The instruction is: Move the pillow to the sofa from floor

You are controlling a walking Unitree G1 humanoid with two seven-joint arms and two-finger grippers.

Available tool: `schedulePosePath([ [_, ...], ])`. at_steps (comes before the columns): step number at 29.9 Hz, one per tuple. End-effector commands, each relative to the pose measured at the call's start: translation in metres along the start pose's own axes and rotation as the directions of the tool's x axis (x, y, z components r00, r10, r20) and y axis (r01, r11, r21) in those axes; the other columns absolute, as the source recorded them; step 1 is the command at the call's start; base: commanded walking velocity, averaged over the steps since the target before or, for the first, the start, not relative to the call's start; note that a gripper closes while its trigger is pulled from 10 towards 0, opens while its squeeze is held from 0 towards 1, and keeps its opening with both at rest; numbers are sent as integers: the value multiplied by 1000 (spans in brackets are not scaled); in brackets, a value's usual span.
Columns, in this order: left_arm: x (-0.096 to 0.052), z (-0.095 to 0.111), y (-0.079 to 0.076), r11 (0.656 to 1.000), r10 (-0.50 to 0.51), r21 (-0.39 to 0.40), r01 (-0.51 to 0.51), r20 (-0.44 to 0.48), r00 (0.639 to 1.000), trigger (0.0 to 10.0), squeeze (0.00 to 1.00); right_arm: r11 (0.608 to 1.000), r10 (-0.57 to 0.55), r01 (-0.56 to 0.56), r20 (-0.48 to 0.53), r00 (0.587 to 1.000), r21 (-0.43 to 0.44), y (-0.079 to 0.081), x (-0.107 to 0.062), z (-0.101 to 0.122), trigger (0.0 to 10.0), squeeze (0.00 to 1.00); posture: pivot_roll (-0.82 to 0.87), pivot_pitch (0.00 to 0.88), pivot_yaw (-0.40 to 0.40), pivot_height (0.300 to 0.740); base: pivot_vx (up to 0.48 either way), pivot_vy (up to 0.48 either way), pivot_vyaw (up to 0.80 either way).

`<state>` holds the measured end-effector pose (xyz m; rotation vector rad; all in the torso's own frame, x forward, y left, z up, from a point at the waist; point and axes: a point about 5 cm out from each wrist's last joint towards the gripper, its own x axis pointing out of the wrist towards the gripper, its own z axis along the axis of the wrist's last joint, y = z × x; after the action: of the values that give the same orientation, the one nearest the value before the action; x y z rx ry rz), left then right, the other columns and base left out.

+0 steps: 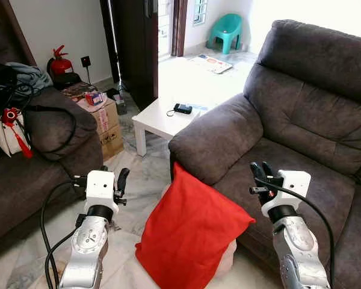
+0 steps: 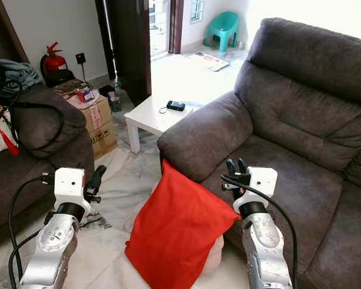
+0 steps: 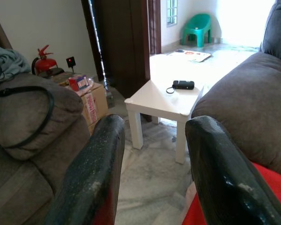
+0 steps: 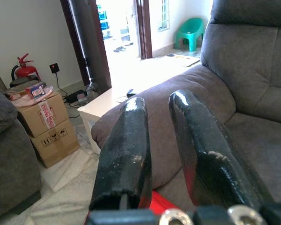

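Left claw (image 1: 123,180) raised above the floor (image 2: 117,174) at 9 o'clock of the pillow (image 1: 189,232), black fingers (image 3: 96,164) spread apart in the wrist view, nothing between them. Right claw (image 2: 236,171) raised at 3 o'clock of the pillow, over the front of the sofa (image 1: 307,138) seat, fingers (image 4: 126,140) parted with a narrow gap, likewise holding nothing.

Between both claws: red pillow, standing tilted on the marble floor, upper corner leaning against the front of the sofa's armrest, lower edge on the floor, touched by neither claw. Something pale and rounded tucked behind its lower right side; cannot tell what.

At 12 o'clock of the pillow, beyond the armrest: small white table (image 1: 162,117) carrying a small black object with a cord (image 1: 182,108). At 10 o'clock: cardboard boxes (image 1: 105,123), a red fire extinguisher (image 1: 60,63) by the wall, and a second dark sofa (image 1: 30,156) heaped with bags and cloth. Far off at 1 o'clock: teal plastic chair (image 1: 224,31) in bright light.
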<state>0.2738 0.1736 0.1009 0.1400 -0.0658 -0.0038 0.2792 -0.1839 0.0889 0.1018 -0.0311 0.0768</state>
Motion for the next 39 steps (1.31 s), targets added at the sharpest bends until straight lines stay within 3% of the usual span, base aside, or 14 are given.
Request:
schedulePosePath([
  [1, -2, -4, 0, 1000, 2, -2, -2, -18, 1000, 10000, 0, 1000, -2, 2, -3, 1000, -3, -1, -1, 0, 10000, 0, 39, 0, -83, 740, 0, 0, 0],
  [10, -3, -6, 0, 1000, -2, -1, 2, -22, 1000, 10000, 0, 1000, 3, -3, -1, 1000, 7, 2, -1, -1, 10000, 0, 33, 0, -78, 740, 0, 0, 800],
  [27, -3, -6, 2, 1000, 5, -1, -5, -15, 1000, 10000, 0, 999, 2, -2, -18, 1000, 34, 4, -2, -6, 10000, 0, 36, 0, -77, 740, 0, 0, 0],
  [39, -4, -7, 2, 1000, 13, -3, -13, -24, 1000, 10000, 0, 1000, 21, -21, -11, 1000, -3, 5, -3, -3, 10000, 0, 35, 0, -82, 740, 0, 0, 180],
])
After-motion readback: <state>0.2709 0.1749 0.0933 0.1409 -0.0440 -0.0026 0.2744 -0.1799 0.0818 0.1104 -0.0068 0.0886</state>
